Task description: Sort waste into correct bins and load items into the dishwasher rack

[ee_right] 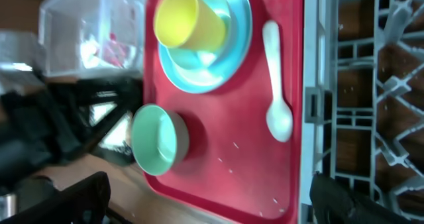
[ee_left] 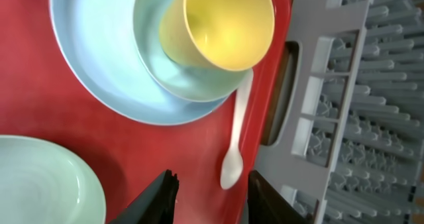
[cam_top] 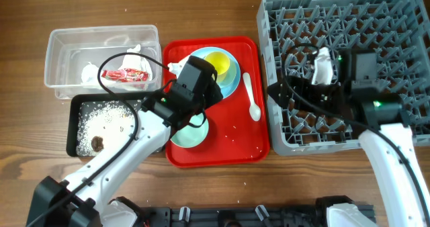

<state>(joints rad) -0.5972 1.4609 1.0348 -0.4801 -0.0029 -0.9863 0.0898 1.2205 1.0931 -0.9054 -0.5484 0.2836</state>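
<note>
1. The left gripper [ee_left: 212,196] hangs low over the red tray [cam_top: 222,154]. Its jaws are partly apart and it grips nothing.
2. The white plastic spoon [cam_top: 251,96] lies along the red tray's right edge, just beside the dishwasher rack [cam_top: 403,25]. Its bowl end points to the near edge and sits just ahead of the left gripper's fingers [ee_left: 162,196]. It appears not to touch them.
3. The right gripper [ee_right: 209,187] is over the rack's left edge, facing the red tray. Its jaws are spread wide and empty.
4. The light blue plate [cam_top: 232,82] sits at the red tray's far edge. On it stands the light blue cup [ee_left: 173,78], and the yellow cup [cam_top: 218,64] is nested in that cup, tilted.
5. The pale green bowl [cam_top: 190,134] stands upright near the red tray's near-left corner, partly under the left arm.
6. The clear tub [cam_top: 55,40] sits at the far left of the table [cam_top: 201,12]. It holds the crumpled tissue [cam_top: 90,72] and the red snack wrapper [cam_top: 127,74].
7. The black tray [cam_top: 72,129] sits just in front of the tub and left of the red tray. Rice grains [cam_top: 101,116] are scattered in it, with a dark food bit [cam_top: 99,144] near its near edge.
</note>
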